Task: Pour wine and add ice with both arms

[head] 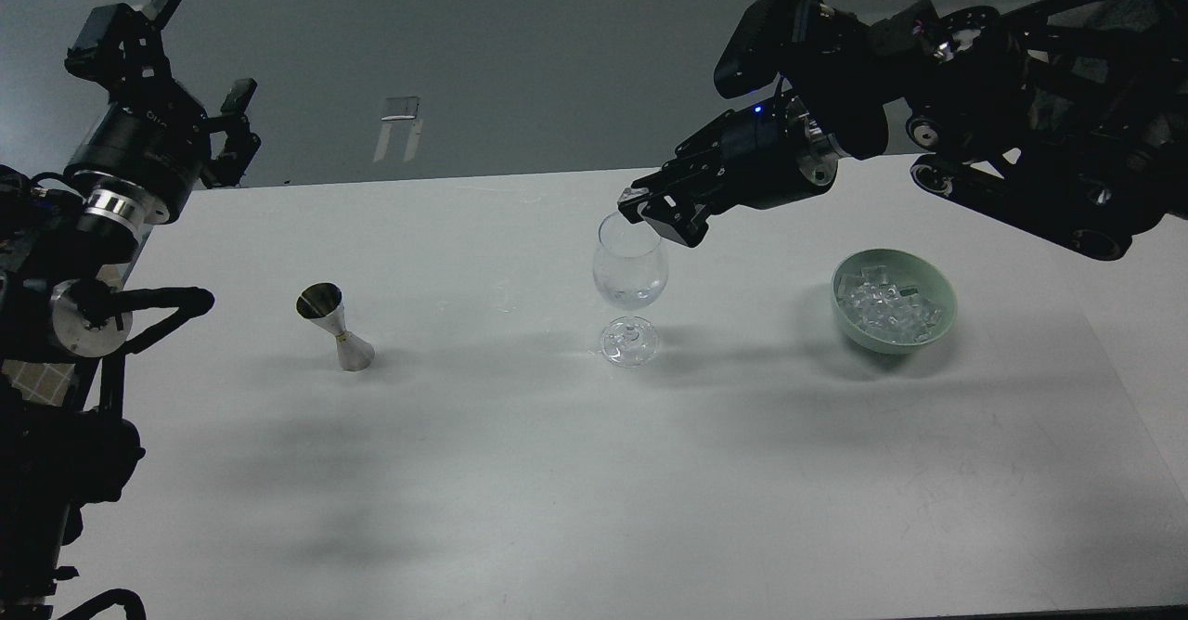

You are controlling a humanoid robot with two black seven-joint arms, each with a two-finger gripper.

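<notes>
A clear stemmed wine glass (630,286) stands at the table's middle with a little clear wine (629,297) low in its bowl. My right gripper (642,211) is just above the glass's rim, shut on a small clear ice cube (631,196). A pale green bowl (926,332) to the right holds a heap of ice cubes (886,306). A steel jigger (334,328) stands upright to the left. My left gripper (190,63) is open and empty, raised at the far left, well away from the jigger.
The white table (594,490) has its far edge well behind the glass. My left arm's lower joints (88,314) overhang the table's left edge. The right arm's links (1021,184) hang above and behind the bowl.
</notes>
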